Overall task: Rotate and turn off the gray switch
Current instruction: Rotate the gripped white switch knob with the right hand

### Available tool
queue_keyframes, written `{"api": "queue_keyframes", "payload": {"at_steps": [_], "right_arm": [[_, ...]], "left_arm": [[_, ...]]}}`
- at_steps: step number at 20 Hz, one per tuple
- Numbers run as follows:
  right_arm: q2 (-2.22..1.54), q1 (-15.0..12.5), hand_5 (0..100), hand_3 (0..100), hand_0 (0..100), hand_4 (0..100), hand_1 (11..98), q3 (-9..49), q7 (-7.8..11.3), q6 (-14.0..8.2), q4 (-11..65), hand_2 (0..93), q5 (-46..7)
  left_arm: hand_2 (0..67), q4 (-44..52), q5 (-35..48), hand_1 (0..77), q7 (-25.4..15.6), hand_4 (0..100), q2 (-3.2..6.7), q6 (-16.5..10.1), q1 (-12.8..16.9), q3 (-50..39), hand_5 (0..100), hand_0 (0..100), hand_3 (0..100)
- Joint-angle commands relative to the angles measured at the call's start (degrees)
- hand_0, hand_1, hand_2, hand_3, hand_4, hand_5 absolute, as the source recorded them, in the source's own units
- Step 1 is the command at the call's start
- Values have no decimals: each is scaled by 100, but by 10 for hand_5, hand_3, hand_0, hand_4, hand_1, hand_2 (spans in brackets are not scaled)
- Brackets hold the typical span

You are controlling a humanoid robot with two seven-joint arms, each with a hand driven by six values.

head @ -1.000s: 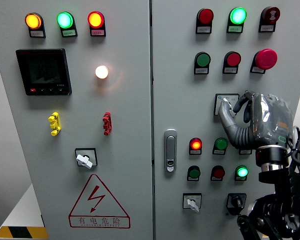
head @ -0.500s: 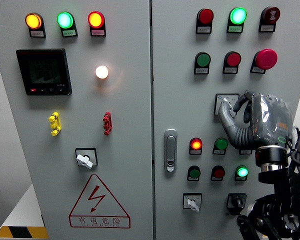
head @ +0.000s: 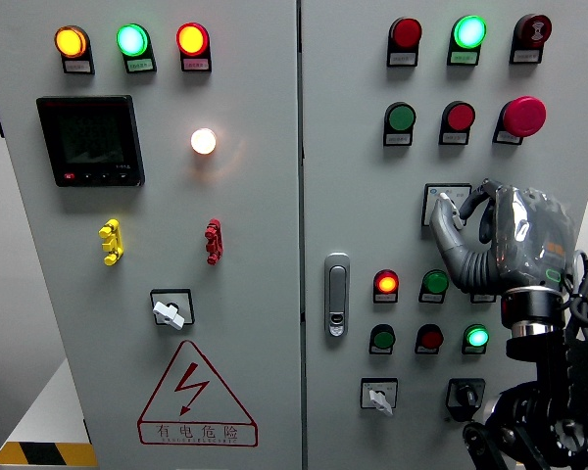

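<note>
Lit lamps (head: 130, 40) — black meter (head: 90, 140)

Cabinet doors (head: 255, 245): smooth, matt grey painted sheet metal. Door latch (head: 336, 294): bright satin metal. Push buttons, such as the red mushroom button (head: 522, 116): glossy plastic in black bezels. Meter screen (head: 90, 140): glossy black. Right hand (head: 500, 245): grey moulded plastic under a shiny clear film; its wrist ring (head: 531, 308) is polished metal.

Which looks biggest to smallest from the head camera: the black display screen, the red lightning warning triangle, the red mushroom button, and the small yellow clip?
1. Red lightning warning triangle.
2. Black display screen, somewhat smaller.
3. Red mushroom button.
4. Small yellow clip, narrower than the button, though about as tall.
All sit on the same flat panel, so nearness barely distorts this.
</note>
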Motion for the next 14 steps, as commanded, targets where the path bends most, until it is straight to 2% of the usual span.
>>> {"api": "queue_keyframes", "payload": {"at_steps": [1, 3, 5, 14], "right_arm": [[9, -4, 1000, 1000, 894, 973, 376, 0, -4, -6, 0, 706, 0], [9, -4, 1000, 1000, 897, 972, 371, 0, -4, -6, 0, 713, 0], [0, -4, 1000, 1000, 897, 973, 369, 0, -30, -6, 0, 758, 0], [9, 14, 1000, 1000, 902, 977, 357, -9, -39, -41, -9, 794, 0]], "left_arm": [[101, 0, 0, 0, 0, 117, 0, 0, 0, 0, 124, 0, 215], [101, 0, 0, 0, -8, 117, 0, 0, 0, 0, 124, 0, 215], [101, 0, 0, 0, 0, 117, 0, 0, 0, 0, 124, 0, 215], [101, 0, 0, 0, 0, 117, 0, 0, 0, 0, 124, 0, 215]]}}
